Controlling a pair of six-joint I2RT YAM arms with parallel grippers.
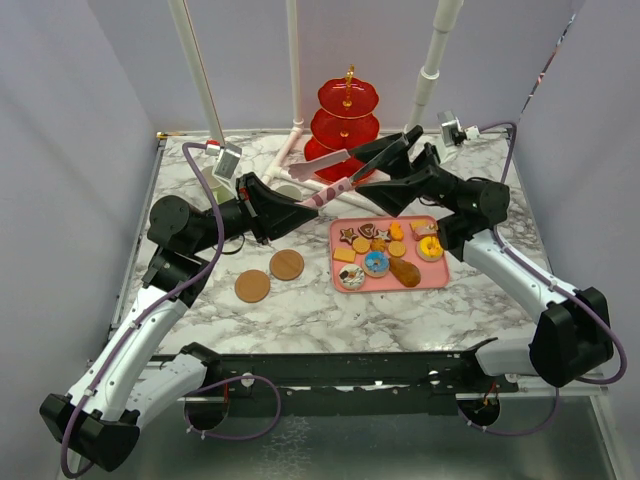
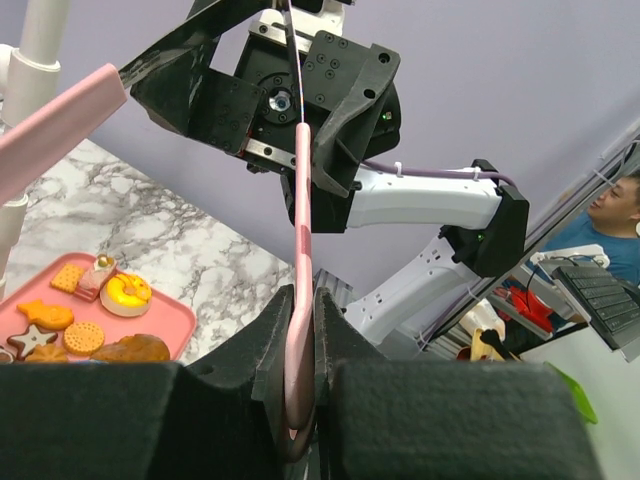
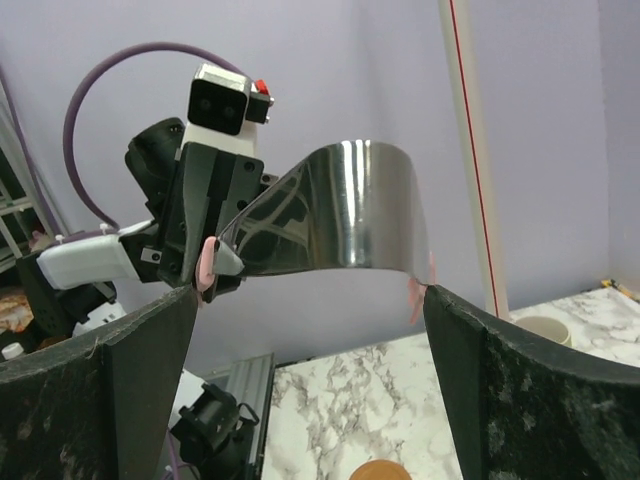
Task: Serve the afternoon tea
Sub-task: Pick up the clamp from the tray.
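A pair of tongs (image 1: pixel 345 172) with pink arms and a steel spring band hangs between both grippers above the table. My left gripper (image 2: pixel 305 300) is shut on the tip of one pink arm (image 2: pixel 302 220). My right gripper (image 3: pixel 310 300) has its fingers spread around the tongs' spring end (image 3: pixel 340 210), not gripping it. The red three-tier stand (image 1: pixel 348 118) stands at the back. Cookies and pastries (image 1: pixel 377 262) lie on a pink tray (image 1: pixel 446 276). Two brown coasters (image 1: pixel 287 264) (image 1: pixel 252 287) lie to the tray's left. A pale mug (image 3: pixel 545 328) stands at the back; the pink mug is hidden.
White pipe posts (image 1: pixel 428 75) rise at the back beside the stand. The pink tray also shows in the left wrist view (image 2: pixel 182 322). One coaster (image 3: pixel 380 470) shows in the right wrist view. Purple walls enclose the marble table (image 1: pixel 480 300).
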